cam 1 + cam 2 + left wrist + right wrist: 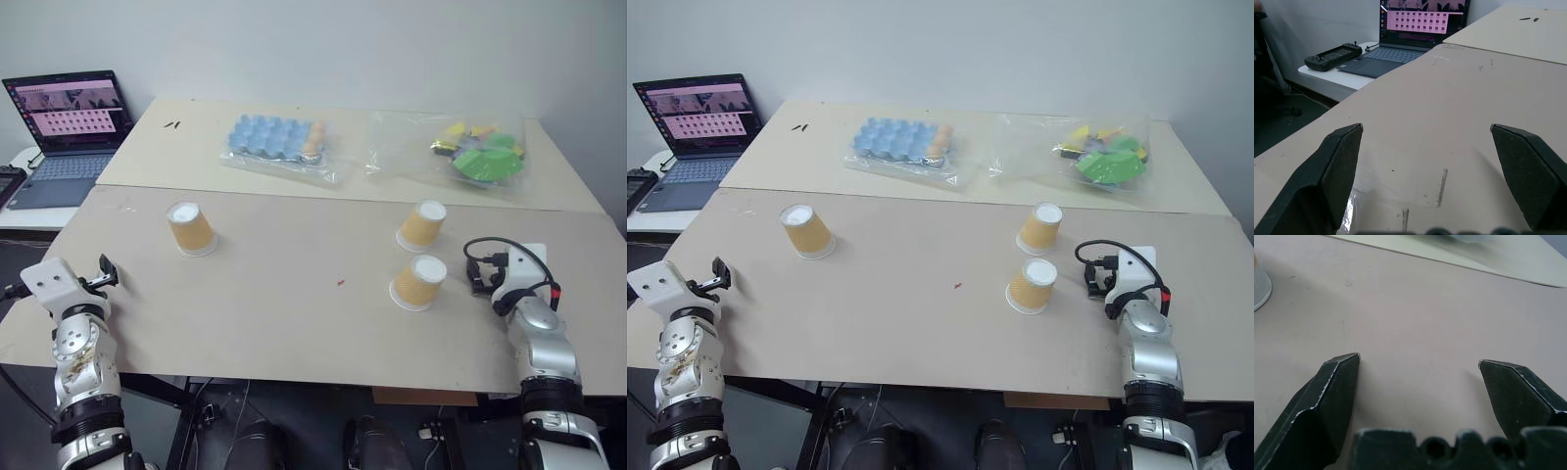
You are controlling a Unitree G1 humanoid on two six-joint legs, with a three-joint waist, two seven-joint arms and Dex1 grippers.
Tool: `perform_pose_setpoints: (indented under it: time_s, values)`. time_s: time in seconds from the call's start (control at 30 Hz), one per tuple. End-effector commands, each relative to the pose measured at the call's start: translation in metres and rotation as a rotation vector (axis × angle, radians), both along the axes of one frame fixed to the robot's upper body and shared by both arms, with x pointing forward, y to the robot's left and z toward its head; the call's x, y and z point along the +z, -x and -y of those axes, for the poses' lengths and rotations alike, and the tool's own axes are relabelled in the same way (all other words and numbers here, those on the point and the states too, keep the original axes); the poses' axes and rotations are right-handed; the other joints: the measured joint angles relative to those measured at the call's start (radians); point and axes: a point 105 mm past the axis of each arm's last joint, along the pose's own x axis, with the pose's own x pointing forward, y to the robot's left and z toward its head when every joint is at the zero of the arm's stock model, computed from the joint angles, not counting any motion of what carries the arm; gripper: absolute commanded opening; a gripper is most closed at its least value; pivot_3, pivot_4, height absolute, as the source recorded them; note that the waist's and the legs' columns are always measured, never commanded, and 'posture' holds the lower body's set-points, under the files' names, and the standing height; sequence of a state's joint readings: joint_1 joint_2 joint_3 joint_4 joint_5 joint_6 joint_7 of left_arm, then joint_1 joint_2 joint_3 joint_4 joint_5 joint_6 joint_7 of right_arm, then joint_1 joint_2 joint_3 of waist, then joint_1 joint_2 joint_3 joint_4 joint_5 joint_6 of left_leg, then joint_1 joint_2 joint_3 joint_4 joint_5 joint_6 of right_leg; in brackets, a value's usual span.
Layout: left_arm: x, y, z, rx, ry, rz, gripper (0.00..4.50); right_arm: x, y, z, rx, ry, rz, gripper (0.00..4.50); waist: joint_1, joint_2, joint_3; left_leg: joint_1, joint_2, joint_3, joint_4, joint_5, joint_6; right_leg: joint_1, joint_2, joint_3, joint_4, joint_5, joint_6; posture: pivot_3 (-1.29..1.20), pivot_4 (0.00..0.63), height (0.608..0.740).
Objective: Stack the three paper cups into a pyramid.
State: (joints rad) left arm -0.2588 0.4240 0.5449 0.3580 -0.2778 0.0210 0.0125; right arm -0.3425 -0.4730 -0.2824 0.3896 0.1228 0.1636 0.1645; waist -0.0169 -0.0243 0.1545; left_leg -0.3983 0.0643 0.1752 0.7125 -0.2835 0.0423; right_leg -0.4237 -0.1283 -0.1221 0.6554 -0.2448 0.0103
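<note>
Currently your three paper cups all stand upside down, white bases up, on the near table (294, 323), none stacked. One cup (190, 228) sits alone toward the left side. The other two are on the right: the far cup (422, 225) and the near cup (418, 283), close together but not touching, one just behind the other.

Your left gripper (1425, 147) hangs over the table's left edge, well apart from the lone cup; fingers spread wide, nothing between them. Your right gripper (1419, 364) sits just to the right of the near cup, fingers likewise spread wide and empty above bare tabletop.

On the far table (196, 122): a blue egg tray (274, 137) in clear wrap, and a bag of green and yellow items (475, 152). A laptop (69, 127) is open at far left.
</note>
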Motion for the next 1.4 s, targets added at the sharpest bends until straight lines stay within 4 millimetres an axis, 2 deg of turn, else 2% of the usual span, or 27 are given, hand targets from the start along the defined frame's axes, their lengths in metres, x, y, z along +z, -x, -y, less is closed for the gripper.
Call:
perform_pose_setpoints:
  time_s: [0.03,0.07,0.1,0.13,0.17,0.2,0.23,0.27,0.33,0.37,0.4,0.43,0.5,0.57,0.63,0.73,0.87,0.93,1.0,1.17,1.27,1.4]
  values:
    - [0.052,-0.014,0.009,-0.036,0.024,0.197,4.46,0.017,-0.005,0.000,0.002,0.020,0.061,4.50,0.000,0.000,0.000,0.000,0.000,0.000,0.000,0.000,0.000,0.000,0.000,0.000,0.000,0.000,0.000,0.00,0.150,0.733]
    - [0.079,-0.021,0.017,-0.072,0.071,0.304,4.46,0.016,-0.005,0.000,0.001,0.020,0.059,4.50,0.006,-0.001,0.001,0.000,0.000,0.000,0.000,0.000,0.000,0.000,0.000,0.000,0.000,0.000,0.000,0.00,0.150,0.733]
    - [0.115,-0.028,0.034,-0.162,0.108,0.430,4.46,0.015,-0.005,0.000,0.000,0.021,0.055,4.50,0.010,-0.002,0.001,-0.001,0.000,-0.001,0.001,0.000,0.000,0.000,0.000,-0.002,0.000,0.000,0.000,0.00,0.150,0.733]
    - [0.138,-0.030,0.045,-0.228,0.129,0.507,4.46,0.014,-0.005,0.000,-0.001,0.022,0.052,4.50,0.015,-0.005,0.003,-0.003,0.001,-0.002,0.001,0.000,0.000,0.000,0.000,-0.002,0.000,0.000,0.000,0.00,0.150,0.733]
    - [0.156,-0.031,0.061,-0.314,0.127,0.551,4.46,0.014,-0.005,0.000,-0.002,0.022,0.051,4.50,0.017,-0.006,0.002,-0.004,0.001,-0.003,0.003,0.000,0.000,0.000,0.000,-0.003,0.001,0.001,-0.001,0.00,0.150,0.733]
    - [0.173,-0.032,0.093,-0.486,0.109,0.577,4.46,0.013,-0.004,0.000,-0.003,0.022,0.048,4.50,0.015,-0.006,0.002,-0.005,0.000,-0.004,0.003,0.001,0.001,0.000,0.000,-0.003,0.001,0.001,-0.001,0.00,0.150,0.733]
    - [0.181,-0.030,0.116,-0.602,0.096,0.583,4.46,0.013,-0.004,0.001,-0.004,0.022,0.046,4.50,0.008,-0.005,0.002,-0.003,0.000,-0.003,0.003,0.001,0.001,0.000,0.000,-0.001,0.001,0.001,-0.001,0.00,0.150,0.733]
    - [0.182,-0.023,0.152,-0.795,0.033,0.536,4.46,0.012,-0.004,0.001,-0.005,0.021,0.044,4.50,0.005,-0.003,0.000,-0.002,-0.002,-0.003,0.002,0.001,0.001,0.002,-0.001,0.000,0.001,0.001,-0.001,0.00,0.150,0.733]
    - [0.169,-0.009,0.195,-1.030,-0.047,0.430,4.46,0.012,-0.003,0.001,-0.005,0.020,0.043,4.50,-0.002,0.006,-0.005,-0.001,-0.004,-0.002,-0.002,0.000,0.002,0.003,-0.001,0.002,0.000,0.001,0.001,0.00,0.150,0.733]
    - [0.143,0.006,0.221,-1.199,-0.105,0.296,4.46,0.014,-0.003,0.002,-0.006,0.015,0.045,4.50,-0.005,0.010,-0.008,0.000,-0.005,-0.001,-0.003,0.000,0.002,0.003,-0.002,0.003,0.000,0.000,0.003,0.00,0.150,0.733]
    - [0.116,0.020,0.236,-1.324,-0.132,0.169,4.46,0.016,-0.003,0.004,-0.003,0.019,0.046,4.50,-0.010,0.012,-0.008,0.001,-0.005,0.000,-0.005,0.000,0.002,0.003,-0.002,0.004,-0.001,-0.001,0.004,0.00,0.150,0.733]
    - [0.098,0.032,0.244,-1.408,-0.139,0.082,4.46,0.018,-0.002,0.006,0.000,0.022,0.047,4.50,-0.025,0.012,-0.009,0.002,-0.006,0.000,-0.008,0.000,0.002,0.002,-0.001,0.004,0.000,-0.001,0.005,0.00,0.150,0.733]
    - [0.057,0.053,0.246,-1.525,-0.185,-0.116,4.46,0.034,0.004,0.021,0.041,0.038,0.046,4.50,-0.025,0.013,-0.008,0.007,-0.008,0.002,-0.017,0.002,-0.001,0.001,0.000,0.006,-0.001,-0.002,0.005,0.00,0.150,0.733]
    - [0.037,0.063,0.241,-1.574,-0.212,-0.203,4.46,0.047,0.013,0.029,0.144,0.105,0.007,4.50,-0.019,0.016,-0.005,0.007,-0.007,0.002,-0.017,0.003,-0.004,0.000,0.001,0.006,-0.005,-0.005,0.002,0.00,0.150,0.733]
    - [0.037,0.062,0.238,-1.577,-0.211,-0.201,4.46,0.050,0.032,0.034,0.324,0.147,-0.114,4.50,0.002,0.020,-0.004,0.008,-0.007,0.002,-0.017,0.004,-0.004,0.001,0.000,0.006,-0.006,-0.005,0.002,0.00,0.150,0.733]
    - [0.040,0.056,0.238,-1.577,-0.208,-0.186,4.46,0.042,0.067,0.021,0.637,0.215,-0.352,4.50,0.017,0.021,-0.004,0.010,-0.006,-0.001,-0.016,0.003,-0.002,0.006,0.001,0.007,-0.007,-0.005,0.001,0.00,0.150,0.733]
    - [0.040,0.051,0.244,-1.586,-0.210,-0.178,4.46,0.031,0.097,-0.020,0.950,0.184,-0.550,4.50,0.004,0.018,-0.005,0.012,-0.004,-0.003,-0.017,0.002,-0.001,0.010,0.003,0.009,-0.008,-0.004,0.001,0.00,0.150,0.733]
    - [0.039,0.050,0.246,-1.588,-0.211,-0.178,4.46,0.031,0.093,-0.042,1.027,0.195,-0.548,4.50,-0.005,0.018,-0.005,0.014,-0.003,-0.002,-0.016,0.002,-0.001,0.012,0.004,0.010,-0.009,-0.004,0.001,0.00,0.150,0.733]
    - [0.039,0.050,0.247,-1.588,-0.209,-0.174,4.46,0.034,0.084,-0.057,1.046,0.210,-0.508,4.50,-0.009,0.018,-0.005,0.015,-0.003,-0.002,-0.016,0.002,-0.001,0.012,0.004,0.011,-0.008,-0.004,0.000,0.00,0.150,0.733]
    - [0.040,0.048,0.246,-1.576,-0.215,-0.175,4.46,0.041,0.068,-0.076,1.056,0.207,-0.440,4.50,0.012,0.017,-0.004,0.014,-0.004,-0.002,-0.016,0.002,-0.001,0.011,0.003,0.010,-0.008,-0.004,0.000,0.00,0.150,0.733]
    - [0.041,0.046,0.244,-1.558,-0.223,-0.177,4.46,0.055,0.054,-0.092,1.059,0.204,-0.357,4.50,0.018,0.017,-0.004,0.010,-0.004,-0.003,-0.015,0.002,-0.001,0.009,0.003,0.008,-0.009,-0.004,0.000,0.00,0.150,0.733]
    - [0.040,0.045,0.242,-1.536,-0.229,-0.184,4.46,0.074,0.056,-0.113,1.134,0.170,-0.291,4.50,0.027,0.017,-0.004,0.006,-0.004,-0.002,-0.014,0.002,-0.001,0.003,0.003,0.009,-0.008,-0.004,0.000,0.00,0.150,0.733]
